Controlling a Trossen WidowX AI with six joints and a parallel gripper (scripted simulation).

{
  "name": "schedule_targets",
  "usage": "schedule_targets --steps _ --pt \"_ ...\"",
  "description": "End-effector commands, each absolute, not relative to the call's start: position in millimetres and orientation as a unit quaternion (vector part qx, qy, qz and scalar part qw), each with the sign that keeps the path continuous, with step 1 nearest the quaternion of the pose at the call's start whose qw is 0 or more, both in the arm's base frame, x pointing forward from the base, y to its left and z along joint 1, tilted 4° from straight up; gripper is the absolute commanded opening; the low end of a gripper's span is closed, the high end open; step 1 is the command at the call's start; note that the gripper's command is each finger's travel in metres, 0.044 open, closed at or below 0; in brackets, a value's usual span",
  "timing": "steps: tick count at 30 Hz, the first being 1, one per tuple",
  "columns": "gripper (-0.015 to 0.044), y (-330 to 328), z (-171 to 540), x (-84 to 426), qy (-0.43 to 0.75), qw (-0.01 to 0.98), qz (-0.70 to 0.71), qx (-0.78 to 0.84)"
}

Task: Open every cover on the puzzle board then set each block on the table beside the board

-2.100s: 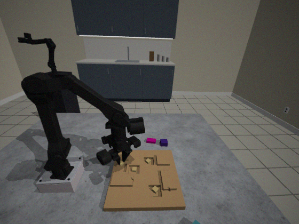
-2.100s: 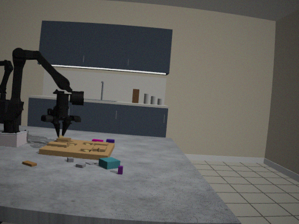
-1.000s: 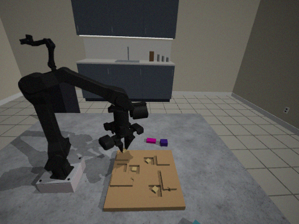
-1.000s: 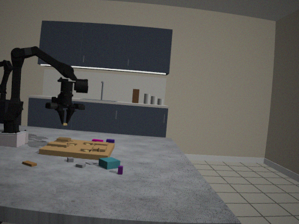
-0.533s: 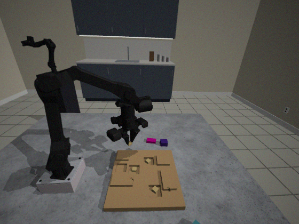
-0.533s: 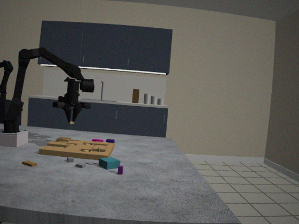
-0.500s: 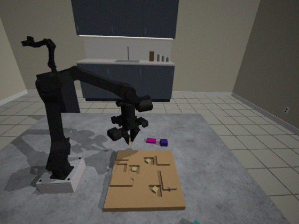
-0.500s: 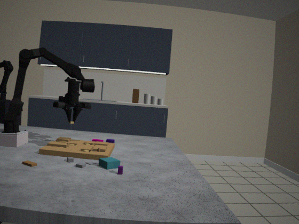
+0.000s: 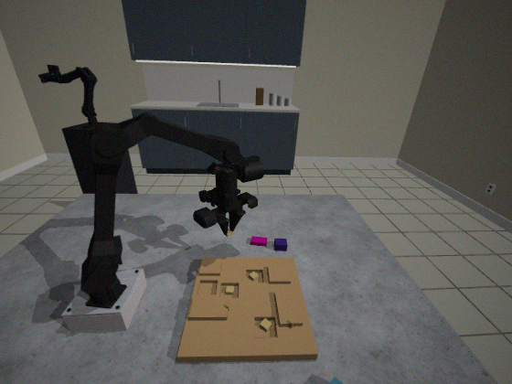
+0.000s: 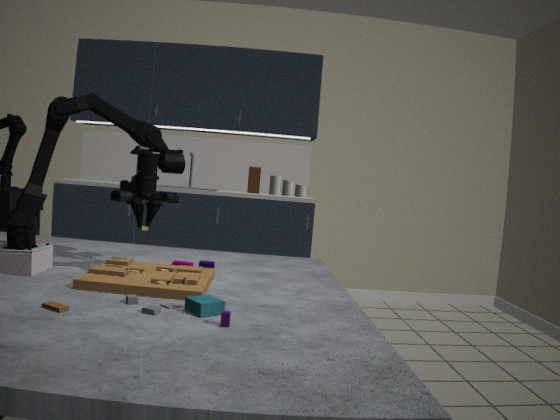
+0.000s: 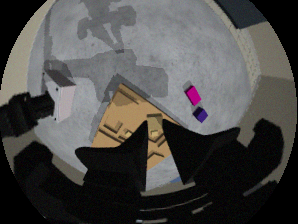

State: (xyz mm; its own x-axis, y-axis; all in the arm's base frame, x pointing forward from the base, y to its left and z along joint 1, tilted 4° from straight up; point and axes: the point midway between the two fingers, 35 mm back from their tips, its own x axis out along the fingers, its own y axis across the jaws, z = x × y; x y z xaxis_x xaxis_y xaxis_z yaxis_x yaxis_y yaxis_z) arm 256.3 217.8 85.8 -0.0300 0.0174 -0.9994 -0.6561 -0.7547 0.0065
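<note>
1. Gray tabletop (image 9: 366, 329) (image 10: 300, 350) (image 11: 165, 45) — mottled, below the gripper (image 9: 229, 232) (image 10: 144, 227) (image 11: 154, 123).
2. Wooden board (image 9: 229, 343) (image 10: 135, 289) (image 11: 117, 102) — flat on it, lower than the fingertips.
3. Magenta block (image 9: 259, 240) (image 10: 183, 263) (image 11: 193, 95) and dark purple block (image 9: 281, 244) (image 10: 206, 264) (image 11: 200, 114) — near each other, below and to one side of the fingertips.

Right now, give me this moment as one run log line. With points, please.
end effector (image 9: 229, 232) (image 10: 145, 227) (image 11: 154, 123): shut on yellow block (image 9: 229, 233) (image 10: 145, 228) | position: raised beyond puzzle board (image 9: 229, 345) (image 10: 135, 289) (image 11: 112, 107) | blocks in wells: three
</note>
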Motion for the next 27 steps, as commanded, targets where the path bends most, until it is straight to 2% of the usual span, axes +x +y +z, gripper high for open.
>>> schedule_targets --steps 1,16,27 --pt "0.008 234 84 254 0.246 0.25 0.677 -0.647" --pt "0.008 291 81 244 0.245 0.251 0.678 -0.646" --pt "0.008 295 68 244 0.245 0.251 0.678 -0.645"
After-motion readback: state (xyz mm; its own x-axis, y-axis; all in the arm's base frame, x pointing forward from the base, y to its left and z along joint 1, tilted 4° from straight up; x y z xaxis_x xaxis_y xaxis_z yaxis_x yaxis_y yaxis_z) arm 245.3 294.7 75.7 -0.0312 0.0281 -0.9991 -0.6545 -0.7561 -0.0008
